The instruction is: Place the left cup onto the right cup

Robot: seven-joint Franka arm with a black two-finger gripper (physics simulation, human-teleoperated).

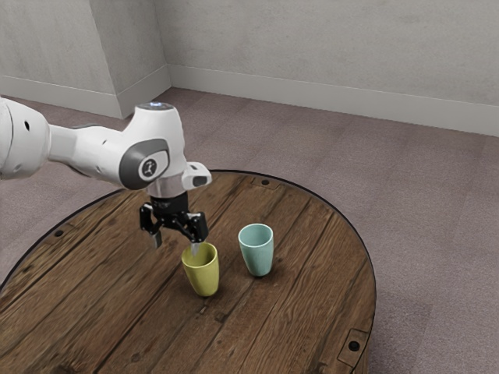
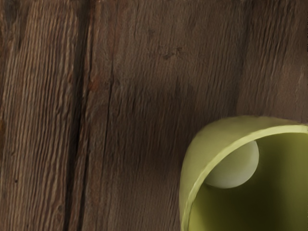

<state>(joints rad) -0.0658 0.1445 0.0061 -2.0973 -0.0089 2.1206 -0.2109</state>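
A yellow-green cup [image 1: 201,270] stands upright on the round wooden table [image 1: 93,312], to the exterior view's left of a teal cup [image 1: 256,249], also upright; the two stand a little apart. My black gripper [image 1: 175,243] hangs open right over the yellow-green cup's left rim. One finger [image 1: 156,237] is outside the cup and the other dips at its mouth, neither pressing the wall. In the wrist view the yellow-green cup's rim [image 2: 202,159] curves close under my hand, with a pale round shape [image 2: 233,168] inside it.
The table's dark rim [image 1: 366,257] curves round to the exterior view's right, with bolts near the edge. Bare planks [image 2: 72,115] lie beside the cup. Carpeted floor [image 1: 405,171] and pale walls surround the table.
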